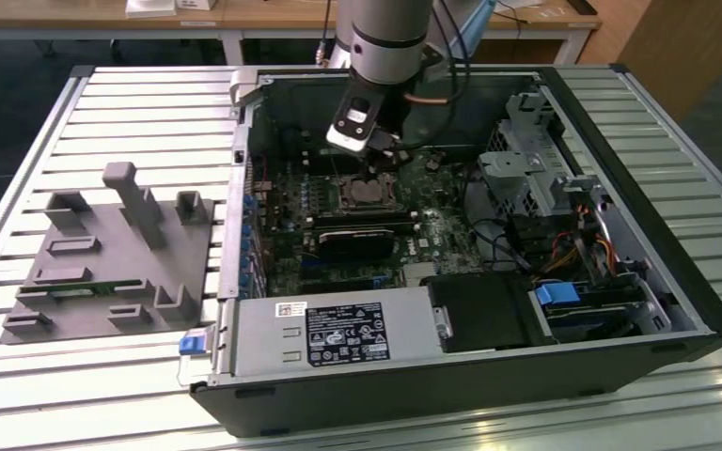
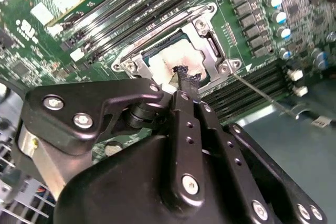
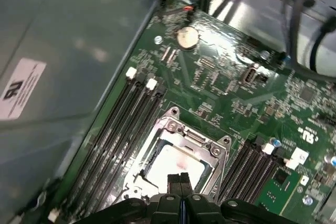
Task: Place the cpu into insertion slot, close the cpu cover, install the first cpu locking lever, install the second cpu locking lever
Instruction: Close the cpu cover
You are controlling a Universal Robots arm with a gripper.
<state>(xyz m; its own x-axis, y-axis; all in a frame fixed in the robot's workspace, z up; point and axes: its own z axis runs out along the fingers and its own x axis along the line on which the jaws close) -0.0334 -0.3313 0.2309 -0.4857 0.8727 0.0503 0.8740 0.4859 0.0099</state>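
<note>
With the cpu [image 3: 173, 162] seated beneath the lowered cpu cover [image 3: 191, 139], the claw [image 3: 179, 178] stands just over it, pinched narrow and empty; one locking lever [image 2: 260, 93] appears unlatched.

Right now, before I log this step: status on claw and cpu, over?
Claw shut, empty, over the insertion slot. Cpu seated in it, cpu cover down around it. Thin lever rod juts out alongside.
</note>
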